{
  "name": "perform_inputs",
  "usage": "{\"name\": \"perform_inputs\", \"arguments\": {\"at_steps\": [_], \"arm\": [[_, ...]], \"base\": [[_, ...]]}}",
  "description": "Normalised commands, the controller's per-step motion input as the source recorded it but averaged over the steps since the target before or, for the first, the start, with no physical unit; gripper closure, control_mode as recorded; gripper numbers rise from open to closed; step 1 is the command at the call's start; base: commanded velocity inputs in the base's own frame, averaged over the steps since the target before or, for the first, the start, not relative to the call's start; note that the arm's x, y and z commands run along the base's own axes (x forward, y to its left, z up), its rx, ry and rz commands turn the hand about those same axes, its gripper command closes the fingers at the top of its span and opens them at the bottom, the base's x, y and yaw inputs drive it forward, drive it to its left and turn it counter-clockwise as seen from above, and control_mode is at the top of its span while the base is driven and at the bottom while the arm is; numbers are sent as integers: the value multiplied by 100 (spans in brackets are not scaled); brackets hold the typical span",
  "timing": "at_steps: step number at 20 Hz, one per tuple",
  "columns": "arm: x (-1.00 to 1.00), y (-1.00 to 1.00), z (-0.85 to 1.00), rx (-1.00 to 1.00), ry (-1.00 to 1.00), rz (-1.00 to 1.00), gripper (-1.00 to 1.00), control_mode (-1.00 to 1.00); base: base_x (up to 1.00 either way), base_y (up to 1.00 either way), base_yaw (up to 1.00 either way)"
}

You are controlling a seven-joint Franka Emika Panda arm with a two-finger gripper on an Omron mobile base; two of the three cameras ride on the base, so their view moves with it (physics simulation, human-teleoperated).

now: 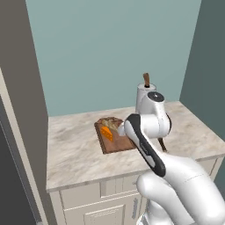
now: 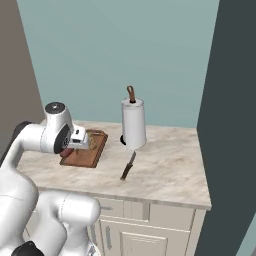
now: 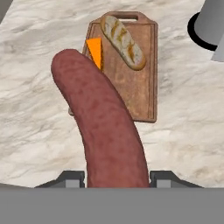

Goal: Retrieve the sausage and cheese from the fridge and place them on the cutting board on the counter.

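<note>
The pale counter (image 1: 74,149) carries the cutting board (image 3: 140,87) with the cheese (image 3: 95,51) already on it. The gripper (image 3: 117,178), clamped on the sausage (image 3: 105,127), hovers directly above, the sausage's long axis running lengthwise down the board's left side.

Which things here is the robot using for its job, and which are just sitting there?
For the job:
- sausage, held in the gripper
- cheese, on the cutting board
- counter

Just lying about:
- bread loaf, also on the board
- paper towel roll
- knife, on the counter
</note>
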Motion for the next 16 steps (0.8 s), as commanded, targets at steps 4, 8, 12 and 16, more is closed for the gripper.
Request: {"name": "perform_inputs", "arguments": {"at_steps": [4, 8, 12, 16], "arm": [[34, -2, -36, 0, 10, 0, 100, -100], [31, -1, -33, 0, 4, 0, 100, -100], [34, 5, -28, 0, 0, 1, 100, -100], [22, 1, -28, 0, 0, 1, 100, -100]], "base": [[0, 0, 0], [0, 0, 0], [0, 0, 0], [0, 0, 0]]}}
